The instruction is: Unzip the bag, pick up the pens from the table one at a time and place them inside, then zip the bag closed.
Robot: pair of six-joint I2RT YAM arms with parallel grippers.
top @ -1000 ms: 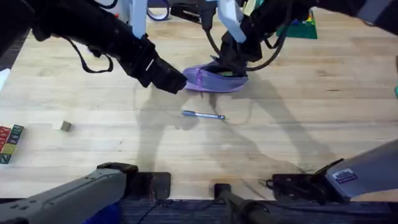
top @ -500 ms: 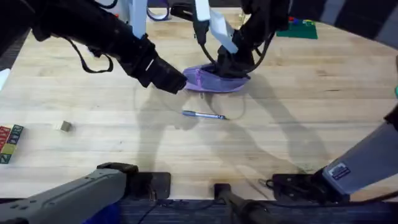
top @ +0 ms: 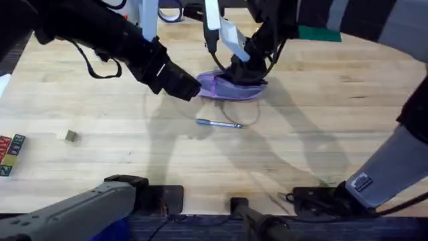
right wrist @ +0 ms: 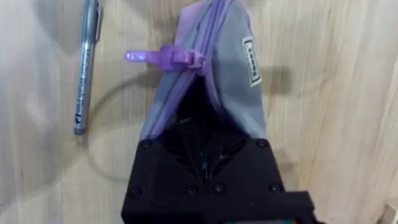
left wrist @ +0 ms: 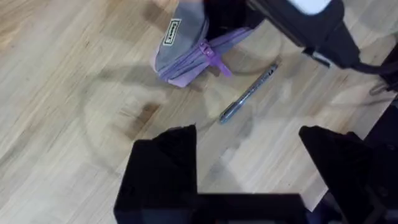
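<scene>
The lavender and grey bag (top: 231, 87) lies on the table (top: 321, 127) at the back middle, its zipper open over much of its length. In the right wrist view the bag (right wrist: 239, 81) gapes under my right gripper (right wrist: 202, 158), which reaches into the opening; the purple zipper pull (right wrist: 165, 57) sticks out sideways near the closed end. My right gripper (top: 244, 68) comes down on the bag from behind. A silvery blue-grey pen (top: 219, 123) lies just in front of the bag. My left gripper (top: 189, 90) hovers open at the bag's left end, holding nothing. The left wrist view shows the bag (left wrist: 183, 43) and the pen (left wrist: 249, 93).
Coloured blocks (top: 10, 154) sit at the table's left edge, with a small wooden block (top: 67, 136) nearby. A green item (top: 319, 32) lies at the back right. Bare tabletop stretches in front of the pen and to the right.
The right arm has swung left and more upright over the bag, its gripper coming down into the opening. The left arm, bag and pen have hardly moved.
</scene>
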